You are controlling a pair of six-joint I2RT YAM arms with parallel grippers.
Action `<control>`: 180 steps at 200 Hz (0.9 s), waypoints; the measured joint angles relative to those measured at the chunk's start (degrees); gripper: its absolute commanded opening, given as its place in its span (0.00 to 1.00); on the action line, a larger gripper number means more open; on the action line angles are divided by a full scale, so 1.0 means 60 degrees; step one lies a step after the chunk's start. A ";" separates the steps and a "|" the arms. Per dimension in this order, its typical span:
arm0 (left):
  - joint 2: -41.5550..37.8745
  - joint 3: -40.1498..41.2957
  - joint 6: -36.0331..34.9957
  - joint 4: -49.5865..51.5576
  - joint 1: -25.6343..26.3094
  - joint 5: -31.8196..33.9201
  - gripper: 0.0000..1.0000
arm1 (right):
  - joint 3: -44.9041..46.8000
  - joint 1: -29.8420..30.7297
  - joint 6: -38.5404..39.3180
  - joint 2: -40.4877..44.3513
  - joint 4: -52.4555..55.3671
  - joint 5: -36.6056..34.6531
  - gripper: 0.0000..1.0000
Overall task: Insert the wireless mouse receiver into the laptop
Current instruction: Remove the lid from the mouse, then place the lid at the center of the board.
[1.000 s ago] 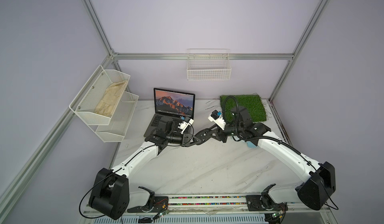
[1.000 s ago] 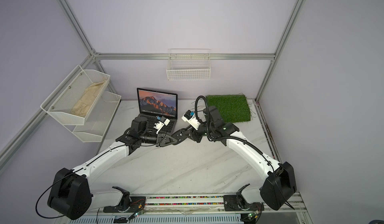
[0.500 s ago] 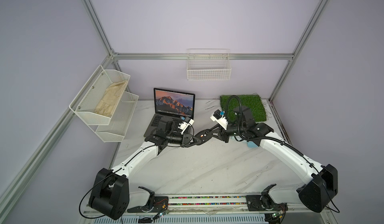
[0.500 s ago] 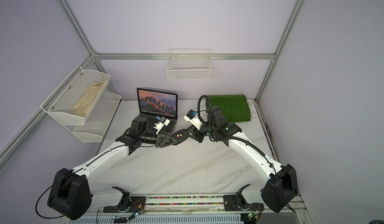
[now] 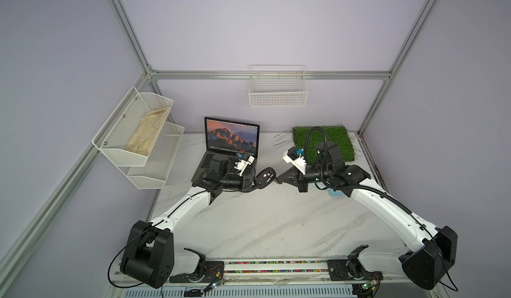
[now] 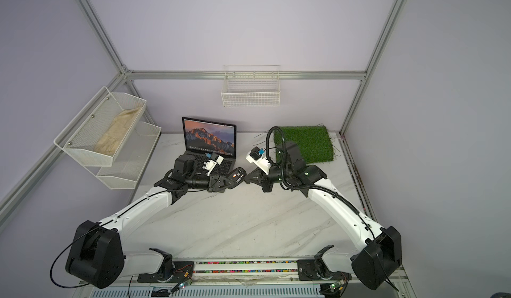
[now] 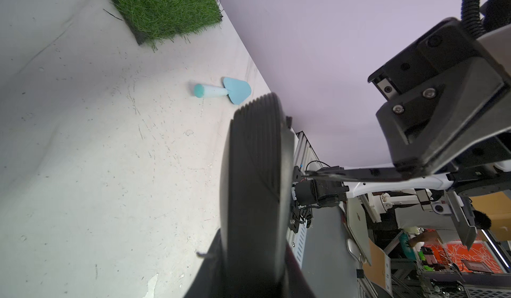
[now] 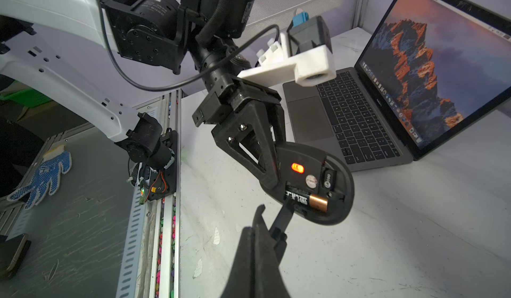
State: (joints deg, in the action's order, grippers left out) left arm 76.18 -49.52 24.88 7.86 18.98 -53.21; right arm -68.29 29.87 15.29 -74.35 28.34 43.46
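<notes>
The mouse (image 8: 312, 183) is clamped by the left gripper (image 8: 272, 164), whose fingers are closed on its rear part. It is held above the table (image 5: 276, 222), just to the right of the laptop's near right corner. The mouse is turned with its underside outward and its compartment is uncovered. Inside it a battery (image 8: 311, 201) with a copper-coloured end is seen, and an orange light (image 8: 297, 168) is lit beside it.

The wireless mouse receiver (image 8: 328, 180) is seen as a small dark stub seated in its slot in the mouse, next to the battery.

The right gripper (image 8: 273, 213) is closed, its two fingers brought together. One thin fingertip (image 8: 287, 209) is placed against the black end of the battery, apart from the receiver. Whether anything is pinched between the tips cannot be told.

The laptop (image 5: 231, 137) stands open at the far left part of the table, with the mountain picture on its screen. In both top views the two grippers are seen meeting at the mouse (image 6: 237, 176), in the middle of the table.

A green grass mat (image 5: 323, 141) lies at the far right. A small blue object (image 7: 221, 90) lies on the table nearer than the mat. A white wire basket (image 5: 278, 89) hangs on the far wall, and a mesh shelf (image 5: 116, 147) holding a beige cloth (image 5: 146, 135) is fixed on the left.
</notes>
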 measured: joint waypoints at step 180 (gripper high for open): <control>-0.1840 0.1829 -0.0091 -0.2379 0.2375 0.8641 0.00 | 0.1457 0.0714 -1.0236 -0.3523 0.1920 -0.9205 0.00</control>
State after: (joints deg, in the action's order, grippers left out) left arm 65.14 -38.54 24.34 -6.42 33.23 -1.37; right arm -59.55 34.15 -46.13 -95.48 39.86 -11.77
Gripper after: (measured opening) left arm 0.221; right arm 0.040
